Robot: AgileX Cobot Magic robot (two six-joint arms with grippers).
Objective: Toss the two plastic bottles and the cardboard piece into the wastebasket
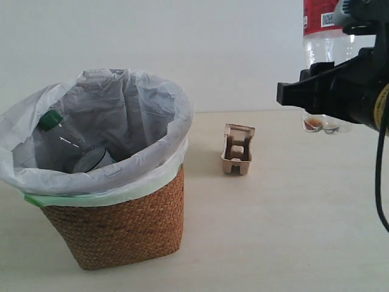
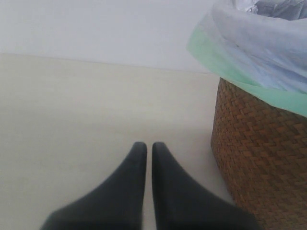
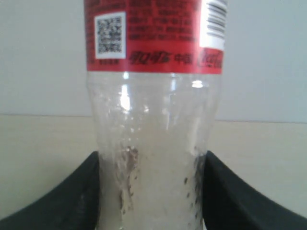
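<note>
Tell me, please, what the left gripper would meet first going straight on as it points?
Probably nothing nearby: the left gripper points along bare table toward the wall, the basket off to one side.

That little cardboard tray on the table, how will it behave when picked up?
The cardboard tray looks like thin moulded pulp, so probably light and fairly stiff. Its raised rim might crush under a hard squeeze. Lying flat and boxy, it seems unlikely to roll.

My right claw (image 3: 152, 158) is black; the clear plastic bottle (image 3: 153, 139) bears a red label and brown dregs, the other clear bottle (image 1: 64, 140) a green cap. The wicker basket (image 1: 121, 228) is herringbone brown, its bag (image 1: 155, 115) white edged green, the moulded-pulp tray (image 1: 237, 150) tan.
</note>
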